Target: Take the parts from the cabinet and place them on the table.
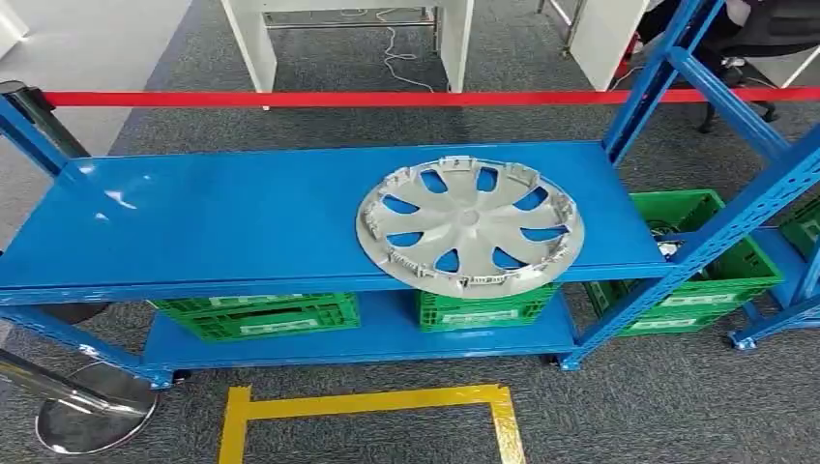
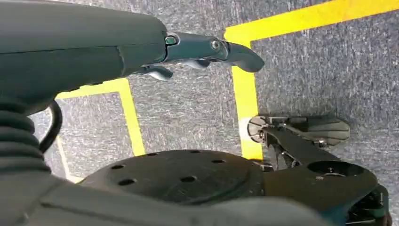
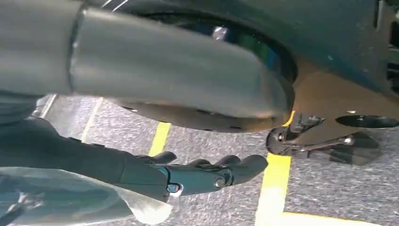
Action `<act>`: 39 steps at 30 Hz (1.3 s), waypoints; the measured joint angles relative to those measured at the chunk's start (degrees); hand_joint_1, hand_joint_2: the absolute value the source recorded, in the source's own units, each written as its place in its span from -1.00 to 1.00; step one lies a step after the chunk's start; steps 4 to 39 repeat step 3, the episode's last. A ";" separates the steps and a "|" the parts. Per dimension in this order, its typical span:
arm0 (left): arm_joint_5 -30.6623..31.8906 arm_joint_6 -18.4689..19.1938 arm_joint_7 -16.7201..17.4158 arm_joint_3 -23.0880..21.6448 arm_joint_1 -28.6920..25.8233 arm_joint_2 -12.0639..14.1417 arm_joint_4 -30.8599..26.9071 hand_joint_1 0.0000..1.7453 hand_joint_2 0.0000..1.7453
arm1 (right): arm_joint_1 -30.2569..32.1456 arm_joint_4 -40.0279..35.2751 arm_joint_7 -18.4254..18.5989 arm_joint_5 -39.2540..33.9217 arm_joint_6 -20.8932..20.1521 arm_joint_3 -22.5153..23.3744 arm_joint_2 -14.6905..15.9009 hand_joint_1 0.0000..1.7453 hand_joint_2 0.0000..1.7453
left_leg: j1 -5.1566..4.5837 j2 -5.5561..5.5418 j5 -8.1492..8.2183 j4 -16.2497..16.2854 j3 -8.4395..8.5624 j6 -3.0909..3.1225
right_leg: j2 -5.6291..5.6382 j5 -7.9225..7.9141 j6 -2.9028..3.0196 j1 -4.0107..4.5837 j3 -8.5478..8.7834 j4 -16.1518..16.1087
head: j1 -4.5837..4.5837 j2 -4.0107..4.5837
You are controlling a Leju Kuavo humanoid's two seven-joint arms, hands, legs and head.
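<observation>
A silver-grey wheel cover (image 1: 470, 225) lies flat on the top shelf of the blue rack (image 1: 222, 217), right of the middle, its near rim reaching slightly past the shelf's front edge. My left hand (image 2: 197, 52) hangs down over the grey carpet with its fingers stretched out and nothing in them. My right hand (image 3: 197, 174) also hangs beside my body above the carpet, fingers extended and empty. Both hands are far from the wheel cover.
Green crates (image 1: 261, 314) sit on the rack's lower shelf, and another green crate (image 1: 706, 261) stands to the right behind a slanted blue strut (image 1: 716, 237). A red barrier tape (image 1: 387, 98) runs behind the rack. Yellow floor tape (image 1: 367, 401) marks a box in front. A chrome post base (image 1: 92, 406) stands at the lower left.
</observation>
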State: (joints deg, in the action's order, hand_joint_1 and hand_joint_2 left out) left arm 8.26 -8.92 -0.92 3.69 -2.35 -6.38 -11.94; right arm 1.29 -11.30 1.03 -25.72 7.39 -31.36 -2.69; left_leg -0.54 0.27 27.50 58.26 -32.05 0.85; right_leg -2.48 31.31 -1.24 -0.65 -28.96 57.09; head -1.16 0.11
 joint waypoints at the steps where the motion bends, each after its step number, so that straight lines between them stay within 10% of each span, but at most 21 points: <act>1: -0.41 0.41 0.02 -0.04 -0.28 0.33 -0.35 -1.00 -1.00 | 0.31 -0.43 -0.02 1.39 -0.41 1.54 0.00 -1.00 -1.00 | 0.00 0.00 0.00 0.00 0.00 0.00 | 0.00 0.00 0.00 0.00 0.00 0.00 | 0.02 0.00; 39: -1.20 1.22 0.04 -0.11 -0.80 0.85 -1.03 -1.00 -1.00 | 0.97 -1.26 -0.09 3.79 -1.02 4.18 0.09 -1.00 -1.00 | 0.00 0.00 0.01 0.00 0.01 -0.01 | 0.01 0.04 -0.05 0.00 0.02 0.00 | 0.02 0.00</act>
